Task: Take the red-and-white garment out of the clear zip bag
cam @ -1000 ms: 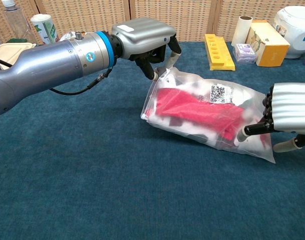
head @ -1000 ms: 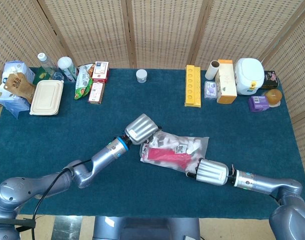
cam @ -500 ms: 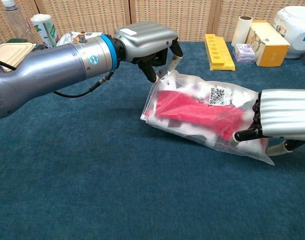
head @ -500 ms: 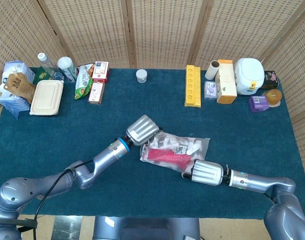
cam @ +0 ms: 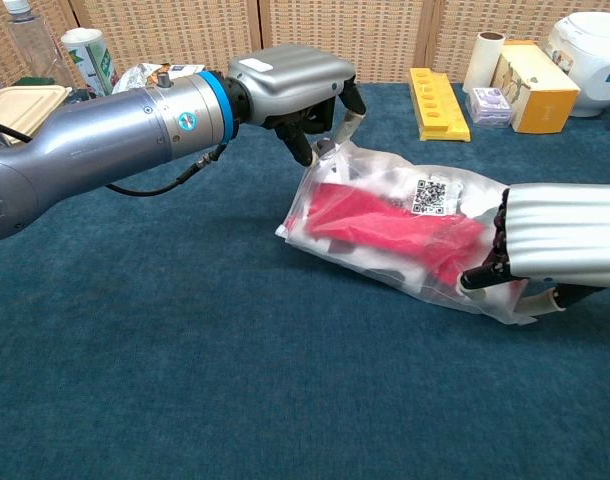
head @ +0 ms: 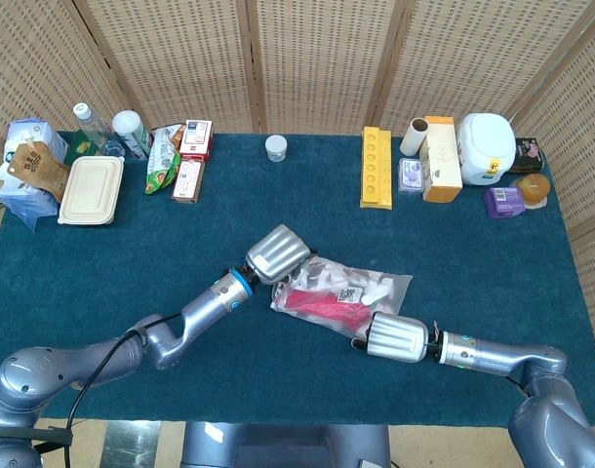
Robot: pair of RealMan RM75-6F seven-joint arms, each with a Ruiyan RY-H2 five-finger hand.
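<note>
The clear zip bag (head: 379, 283) (cam: 377, 174) lies mid-table with the red-and-white garment (head: 320, 305) (cam: 385, 220) inside it. A QR label shows on the bag's top. My left hand (head: 276, 252) (cam: 290, 78) is at the bag's far left corner and pinches its edge between its fingertips (cam: 307, 148). My right hand (head: 395, 337) (cam: 560, 235) is at the bag's near right end, with its fingers curled around that end and pressing it inward. The bag's opening is hidden by the left hand.
On the blue table (head: 102, 273), the back edge holds a yellow tray (head: 376, 168), boxes, a white appliance (head: 487, 148), a small white jar (head: 275, 147), snack packs, a lunch box (head: 91, 190) and bottles. All stand well behind the bag.
My right hand has slid left along the table with the bag's end in it, so the bag is bunched shorter. The left hand has stayed at its corner.
</note>
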